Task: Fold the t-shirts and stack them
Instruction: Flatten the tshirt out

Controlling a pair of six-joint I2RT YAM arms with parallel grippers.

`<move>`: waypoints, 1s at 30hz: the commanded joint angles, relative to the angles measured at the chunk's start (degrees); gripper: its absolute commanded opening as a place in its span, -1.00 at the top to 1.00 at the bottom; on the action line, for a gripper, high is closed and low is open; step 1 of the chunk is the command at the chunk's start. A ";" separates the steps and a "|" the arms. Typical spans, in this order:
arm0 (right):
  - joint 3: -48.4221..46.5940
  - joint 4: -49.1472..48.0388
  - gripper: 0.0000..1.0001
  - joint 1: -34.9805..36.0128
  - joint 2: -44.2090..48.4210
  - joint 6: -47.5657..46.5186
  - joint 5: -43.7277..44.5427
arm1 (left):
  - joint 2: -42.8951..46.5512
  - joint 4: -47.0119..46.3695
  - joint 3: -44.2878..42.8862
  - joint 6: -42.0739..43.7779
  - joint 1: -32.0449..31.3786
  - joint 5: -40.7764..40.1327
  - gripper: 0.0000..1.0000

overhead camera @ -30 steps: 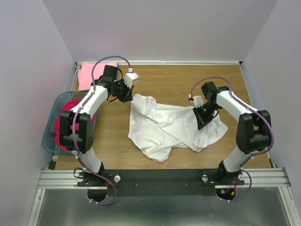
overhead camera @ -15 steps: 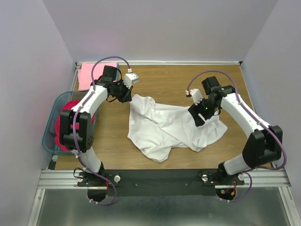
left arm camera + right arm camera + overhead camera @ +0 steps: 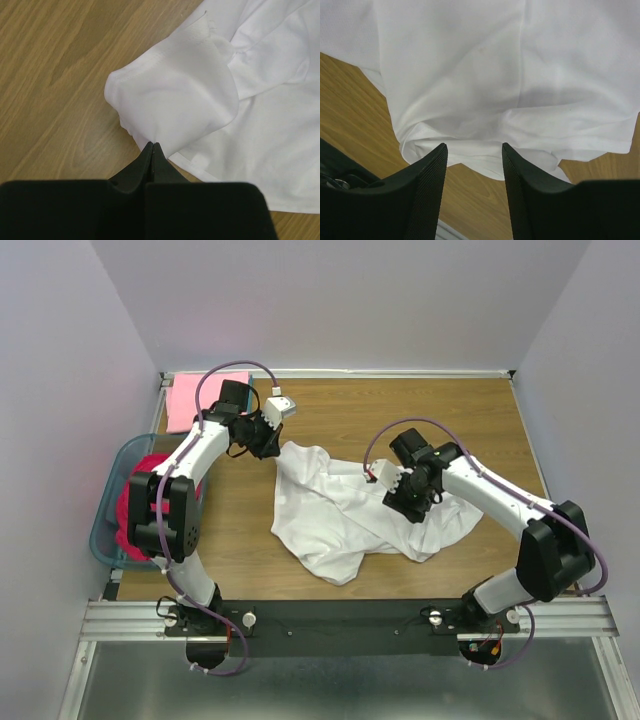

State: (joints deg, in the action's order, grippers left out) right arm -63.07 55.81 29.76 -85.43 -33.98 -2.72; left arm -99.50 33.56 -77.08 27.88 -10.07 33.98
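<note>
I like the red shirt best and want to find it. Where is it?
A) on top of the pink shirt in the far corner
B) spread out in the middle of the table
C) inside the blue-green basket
C: the red t-shirt lies bunched inside the teal basket on the left. The shirt in the middle is the white t-shirt.

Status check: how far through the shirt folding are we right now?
Done, apparently: the pink shirt lies flat and squared at the table's far left corner. In hand: the white shirt is crumpled mid-table, the left gripper shut on its edge, the right gripper open over it. Left: folding the white, then the magenta shirt in the teal basket, and stacking.
</note>
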 commanded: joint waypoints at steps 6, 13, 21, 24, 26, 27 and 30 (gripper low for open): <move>-1.53 -2.11 -0.02 2.50 -3.25 2.42 2.37 | -0.87 0.63 0.17 0.86 0.48 -0.84 1.00; 2.16 -4.13 0.05 2.50 -5.63 2.34 7.20 | -0.78 0.98 -0.35 1.04 0.57 -1.02 1.00; 4.88 -5.63 0.27 2.58 -4.93 2.51 10.19 | -0.78 1.33 -0.62 1.39 0.75 -1.46 1.00; 5.06 -5.36 0.68 2.50 -4.49 2.69 10.28 | -0.95 1.51 -0.97 1.39 0.92 -1.37 1.00; 5.06 -4.84 0.91 2.50 -3.96 2.86 10.63 | -0.96 1.59 -1.32 1.39 1.01 -1.37 1.00; 4.97 -4.75 0.99 2.50 -3.00 3.30 10.89 | -0.96 1.86 -1.41 1.39 1.10 -1.28 1.00; 4.27 -3.87 0.99 1.89 -0.28 3.39 10.72 | -0.34 2.21 -1.67 1.83 1.45 -0.93 1.00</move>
State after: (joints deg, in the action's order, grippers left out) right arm -58.61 51.68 31.86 -89.67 -31.29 6.63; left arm -99.57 34.15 -77.12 28.47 -9.52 33.43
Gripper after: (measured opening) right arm 0.012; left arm 0.004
